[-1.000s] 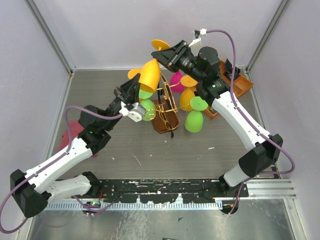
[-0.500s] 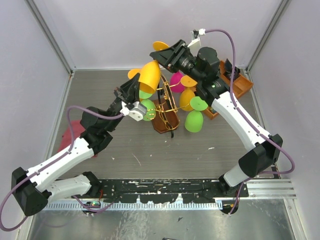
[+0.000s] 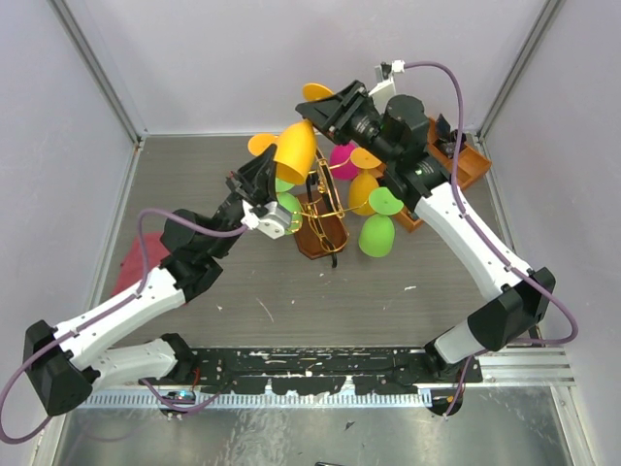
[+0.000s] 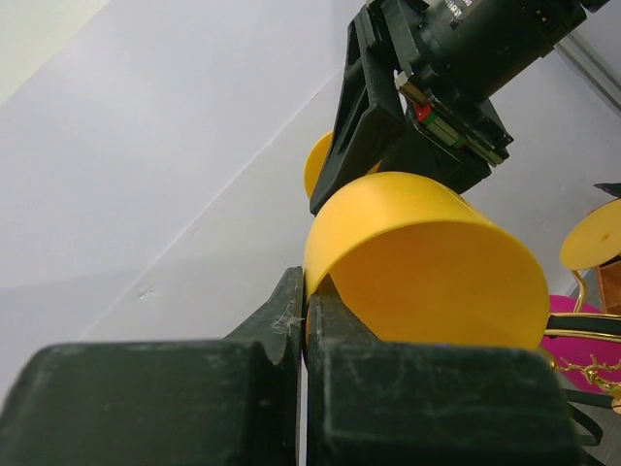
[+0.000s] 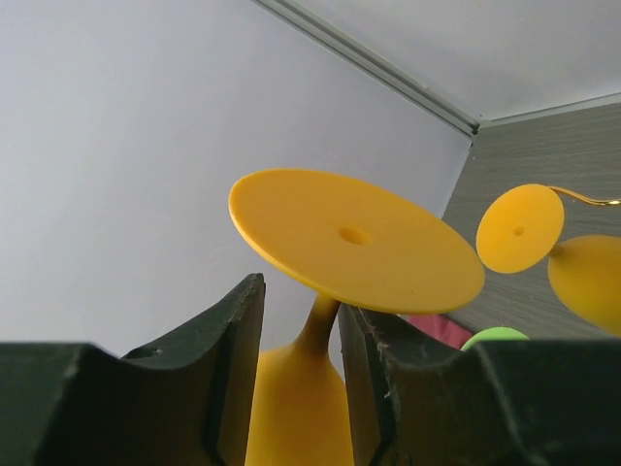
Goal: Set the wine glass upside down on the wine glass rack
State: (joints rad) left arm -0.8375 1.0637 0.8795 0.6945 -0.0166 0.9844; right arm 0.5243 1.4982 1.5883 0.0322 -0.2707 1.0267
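Observation:
A yellow wine glass hangs upside down in the air, foot up, above the left side of the wine glass rack, which has a dark brown base and gold wire arms. My left gripper is shut on the rim of the bowl; the pinch shows in the left wrist view. My right gripper is open, its jaws straddling the thin stem just under the foot. A gap shows beside the stem on one side.
Several glasses hang upside down on the rack: green, yellow, pink, another green. An orange tray sits at the back right. A red cloth lies at the left. Walls enclose three sides.
The left arm has pushed slightly right with the yellow glass. The right gripper has stayed at the stem and shifted a little with it.

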